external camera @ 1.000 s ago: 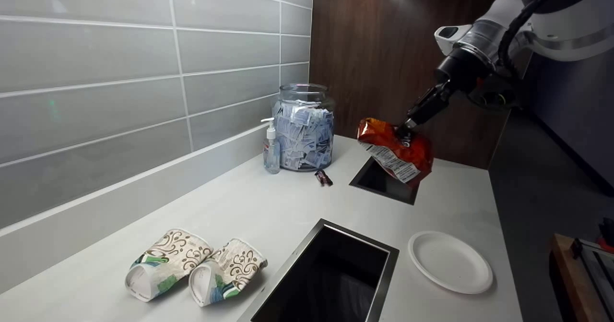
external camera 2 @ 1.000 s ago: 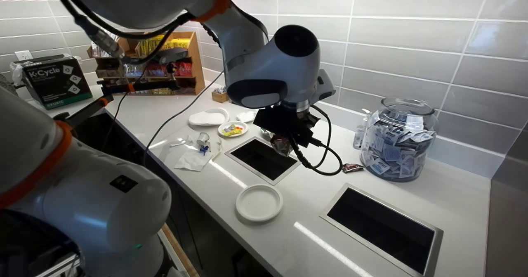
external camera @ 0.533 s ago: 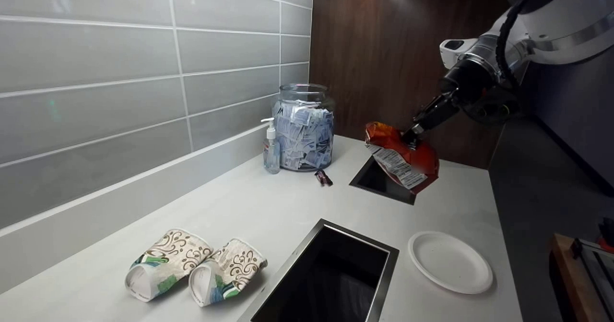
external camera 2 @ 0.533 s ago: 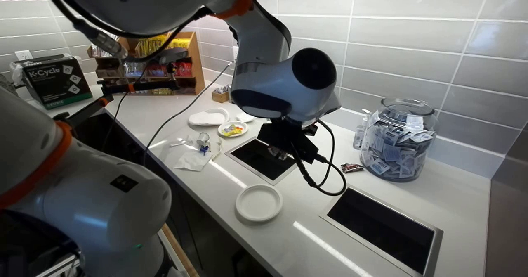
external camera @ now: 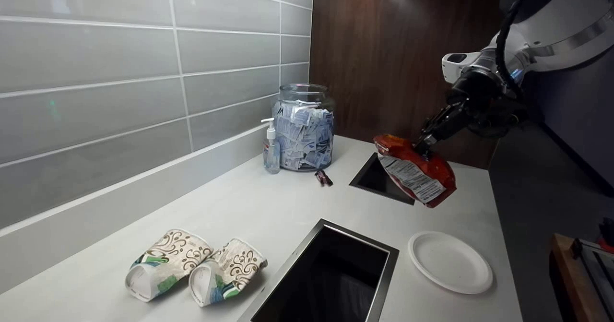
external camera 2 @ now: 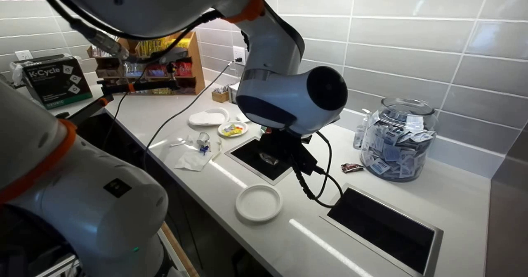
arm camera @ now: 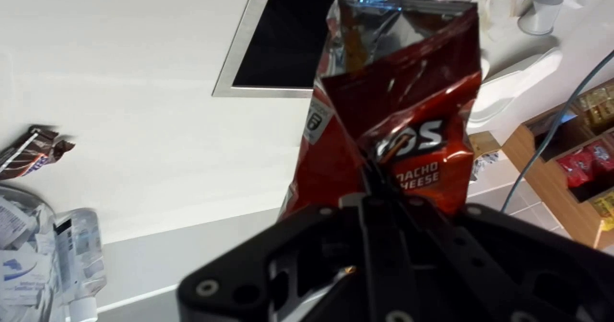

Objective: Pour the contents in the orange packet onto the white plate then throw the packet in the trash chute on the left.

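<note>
My gripper [external camera: 423, 150] is shut on the orange packet [external camera: 417, 175] and holds it above the counter, tilted with its lower end towards the plate. In the wrist view my gripper [arm camera: 379, 178] pinches the packet [arm camera: 336, 163]; its silver-lined mouth is open at the far end. An orange-yellow patch shows inside; I cannot tell whether it is the contents. In an exterior view the arm hides most of the packet [external camera 2: 269, 158]. The white plate [external camera: 450, 262], also in an exterior view [external camera 2: 259, 202], is bare. The left chute [external camera 2: 249, 166] shows in the wrist view [arm camera: 261, 92].
A second dark chute [external camera 2: 383, 227] lies near a glass jar [external camera: 304, 130], a pump bottle [external camera: 271, 151] and a small wrapped bar [external camera: 323, 178]. Two patterned paper cups [external camera: 168, 264] lie by the left chute. A small plate with yellow packets [external camera 2: 233, 129] stands farther along.
My gripper and the packet have moved down and to the right in an exterior view, closer to the white plate. The packet's lower end now hangs lower. The plate has not changed.
</note>
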Controlling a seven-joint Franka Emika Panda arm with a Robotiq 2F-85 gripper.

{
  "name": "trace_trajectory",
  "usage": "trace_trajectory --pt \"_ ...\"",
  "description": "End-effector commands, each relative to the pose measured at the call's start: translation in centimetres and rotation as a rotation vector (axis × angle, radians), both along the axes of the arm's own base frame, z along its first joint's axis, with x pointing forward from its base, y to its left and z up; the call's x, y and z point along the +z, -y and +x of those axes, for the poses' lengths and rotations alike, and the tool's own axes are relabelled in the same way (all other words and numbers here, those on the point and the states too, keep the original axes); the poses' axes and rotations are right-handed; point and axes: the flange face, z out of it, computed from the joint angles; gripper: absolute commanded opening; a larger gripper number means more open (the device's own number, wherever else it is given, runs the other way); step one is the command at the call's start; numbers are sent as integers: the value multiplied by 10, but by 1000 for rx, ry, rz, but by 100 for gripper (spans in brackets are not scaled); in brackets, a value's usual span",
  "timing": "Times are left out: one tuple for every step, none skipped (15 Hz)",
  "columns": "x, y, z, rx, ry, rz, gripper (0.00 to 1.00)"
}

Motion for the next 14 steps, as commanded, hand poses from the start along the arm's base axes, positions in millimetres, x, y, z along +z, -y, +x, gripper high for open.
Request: trace_trajectory --pt "-15 10 -10 49 -26 46 0" --pt "-18 13 -13 68 -35 57 0" --pt "-21 16 -16 78 -39 67 0" --pt "-24 19 -20 90 -42 82 0" --pt "-26 21 -23 103 -43 95 0" --pt "-30 23 -25 113 -53 101 0" --pt "-32 23 -28 128 -57 109 0" --pt "-35 25 -29 133 -63 112 0" --pt "-36 24 -30 144 -57 111 0" --pt "-38 25 -30 147 -56 105 0" --pt "-32 24 -29 133 -65 92 1" --pt "-33 25 -30 138 -66 88 1" --pt "-35 25 -30 140 -68 85 1" --pt "-35 24 -30 142 -70 84 1"
